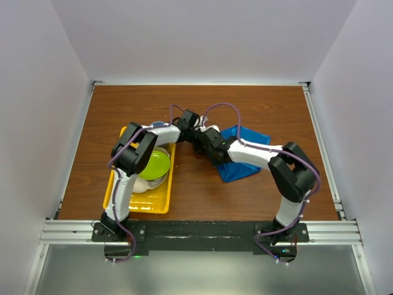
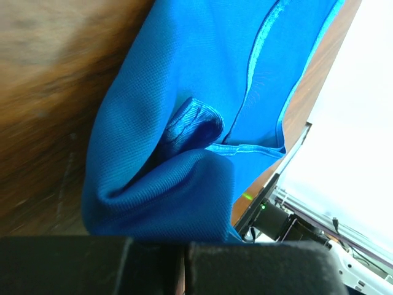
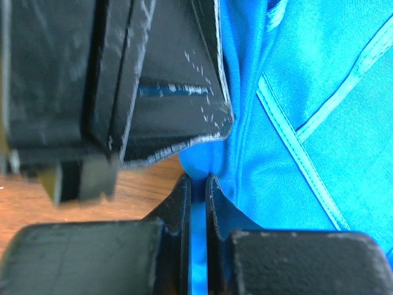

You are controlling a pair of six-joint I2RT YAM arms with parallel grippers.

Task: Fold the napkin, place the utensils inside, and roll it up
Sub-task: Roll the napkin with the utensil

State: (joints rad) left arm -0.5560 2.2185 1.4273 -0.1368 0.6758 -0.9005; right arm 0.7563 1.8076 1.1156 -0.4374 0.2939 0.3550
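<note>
The bright blue napkin (image 1: pixel 242 157) lies crumpled on the wooden table right of centre, its left part hidden under both wrists. My left gripper (image 1: pixel 196 128) and right gripper (image 1: pixel 204 138) meet at that left edge. In the left wrist view the napkin (image 2: pixel 184 92) bunches right down into my shut left gripper (image 2: pixel 184 243). The right wrist view shows my right gripper (image 3: pixel 198 179) shut on a fold of the napkin (image 3: pixel 295 92). The left gripper's fingers (image 3: pixel 172 55) sit just above, with a thin blue strip between them. The utensils are out of view.
A yellow tray (image 1: pixel 156 206) stands left of the napkin with a green bowl (image 1: pixel 155 165) in it, under my left arm. A small blue cup (image 1: pixel 158 125) peeks out at the tray's far end. White walls enclose the table; a metal rail (image 1: pixel 202 230) runs along the near edge.
</note>
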